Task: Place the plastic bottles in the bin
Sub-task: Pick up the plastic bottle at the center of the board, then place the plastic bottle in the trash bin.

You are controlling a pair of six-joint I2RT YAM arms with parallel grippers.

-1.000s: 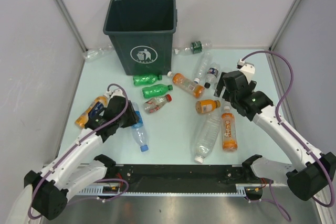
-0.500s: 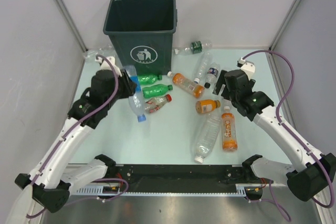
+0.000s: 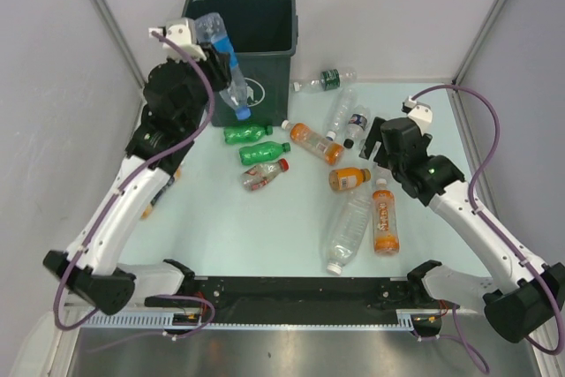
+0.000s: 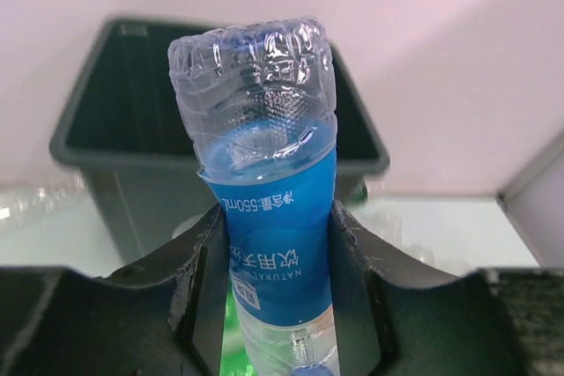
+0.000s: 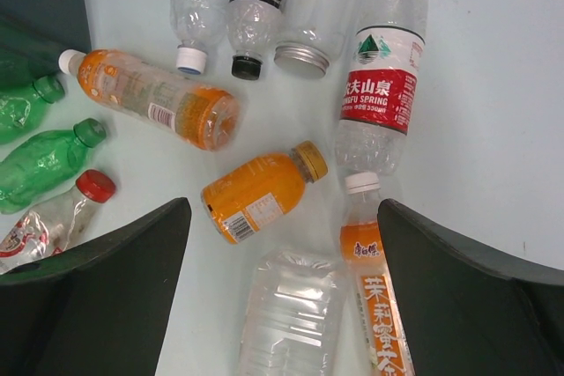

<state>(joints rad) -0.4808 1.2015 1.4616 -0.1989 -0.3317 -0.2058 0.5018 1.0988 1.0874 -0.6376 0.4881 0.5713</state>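
Note:
My left gripper (image 3: 214, 52) is shut on a clear bottle with a blue label (image 3: 226, 64), held cap-down and raised at the front left rim of the dark green bin (image 3: 256, 37). In the left wrist view the bottle (image 4: 273, 217) sits between the jaws (image 4: 278, 297), with the bin (image 4: 97, 112) open behind it. My right gripper (image 3: 378, 149) is open and empty, hovering (image 5: 282, 279) over a short orange bottle (image 5: 260, 191), a tall orange tea bottle (image 5: 374, 305) and a large clear bottle (image 5: 286, 314).
Two green bottles (image 3: 247, 133) (image 3: 263, 152), a crushed red-capped one (image 3: 263, 174) and a long orange one (image 3: 316, 142) lie in front of the bin. A red-labelled bottle (image 5: 379, 85) and more clear ones lie by the right gripper. One bottle (image 3: 328, 79) lies at the back.
My left arm has lifted the blue-labelled bottle from table height up to the bin's rim. The right gripper has shifted only slightly.

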